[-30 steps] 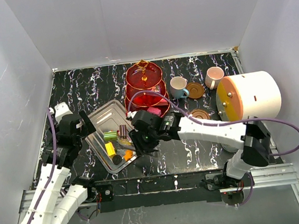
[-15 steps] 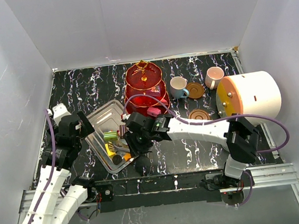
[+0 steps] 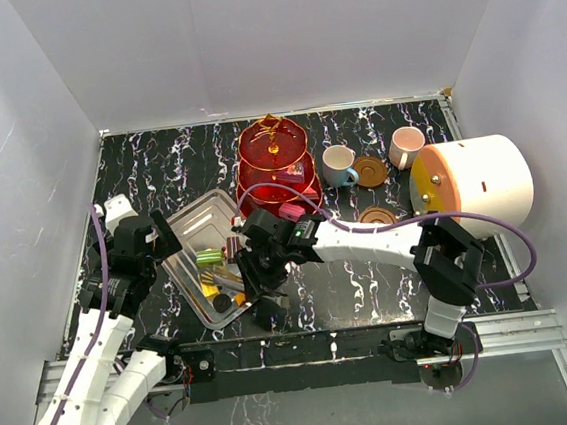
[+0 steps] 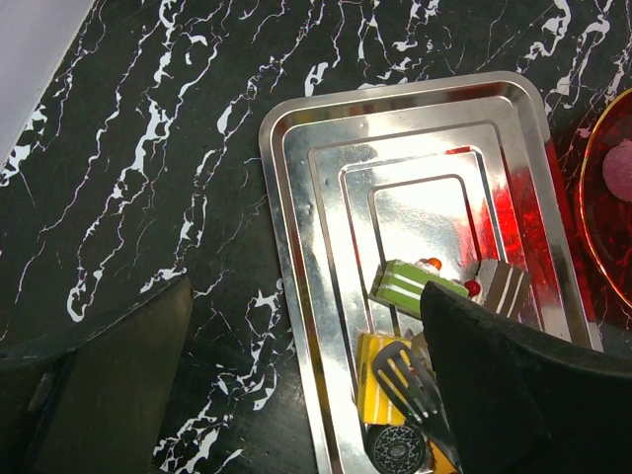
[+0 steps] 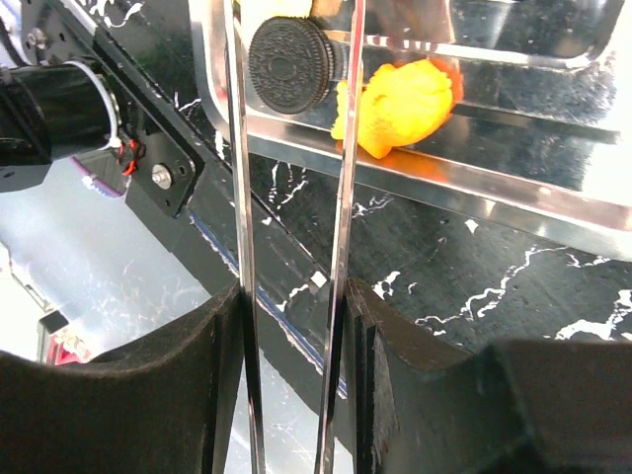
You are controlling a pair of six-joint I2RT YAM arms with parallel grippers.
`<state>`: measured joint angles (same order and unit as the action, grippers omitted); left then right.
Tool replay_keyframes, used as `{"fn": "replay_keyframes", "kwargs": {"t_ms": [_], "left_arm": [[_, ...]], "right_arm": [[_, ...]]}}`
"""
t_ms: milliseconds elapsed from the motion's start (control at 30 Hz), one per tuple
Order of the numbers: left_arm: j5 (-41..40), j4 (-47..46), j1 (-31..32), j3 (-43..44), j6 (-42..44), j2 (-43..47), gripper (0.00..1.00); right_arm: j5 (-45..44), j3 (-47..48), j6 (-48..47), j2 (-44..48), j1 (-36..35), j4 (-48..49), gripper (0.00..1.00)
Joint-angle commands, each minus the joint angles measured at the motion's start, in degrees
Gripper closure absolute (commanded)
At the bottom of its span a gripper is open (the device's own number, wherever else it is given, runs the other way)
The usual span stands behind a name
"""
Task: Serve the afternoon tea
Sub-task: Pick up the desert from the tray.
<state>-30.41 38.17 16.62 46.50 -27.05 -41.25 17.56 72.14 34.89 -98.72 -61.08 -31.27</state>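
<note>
The red three-tier stand [image 3: 277, 163] stands at the back centre with a pink sweet [image 3: 291, 212] on its lowest tier. The blue cup [image 3: 338, 164] and pink cup [image 3: 405, 146] stand to its right, near two brown saucers [image 3: 371, 171] [image 3: 378, 217]. My right gripper [image 3: 259, 270] [image 5: 291, 316] is shut on silver tongs [image 5: 341, 197]. Their slotted tip [image 4: 405, 380] lies over a yellow sweet [image 4: 373, 390], beside a black cookie [image 5: 289, 64] and an orange sweet [image 5: 395, 104]. My left gripper [image 3: 151, 240] [image 4: 306, 336] is open and empty above the tray's left edge.
The silver tray [image 4: 296, 197] also holds a green sweet [image 4: 410, 284] and a brown striped sweet [image 4: 501, 286]. A big white cylinder with an orange face [image 3: 476, 182] stands at the right. The table's near edge runs just past the tray.
My right gripper has moved a little left and toward the near end of the tray with the tongs. The right arm's elbow has swung left. The left arm has barely moved.
</note>
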Motion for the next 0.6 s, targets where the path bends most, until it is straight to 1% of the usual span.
{"fn": "replay_keyframes", "kwargs": {"t_ms": [0, 267, 500, 567], "left_arm": [[0.0, -0.6, 0.1, 1.3, 0.6, 0.2, 0.01], [0.0, -0.5, 0.1, 1.4, 0.6, 0.2, 0.01], [-0.4, -0.3, 0.1, 1.3, 0.5, 0.6, 0.01], [-0.4, -0.3, 0.1, 1.3, 0.5, 0.6, 0.01]], "right_arm": [[5.4, 1.2, 0.2, -0.3, 0.0, 5.6, 0.62], [6.3, 0.0, 0.5, 0.2, 0.0, 6.2, 0.66], [9.0, 0.6, 2.1, -0.7, 0.0, 8.7, 0.64], [9.2, 1.0, 2.0, -2.4, -0.1, 8.7, 0.64]]}}
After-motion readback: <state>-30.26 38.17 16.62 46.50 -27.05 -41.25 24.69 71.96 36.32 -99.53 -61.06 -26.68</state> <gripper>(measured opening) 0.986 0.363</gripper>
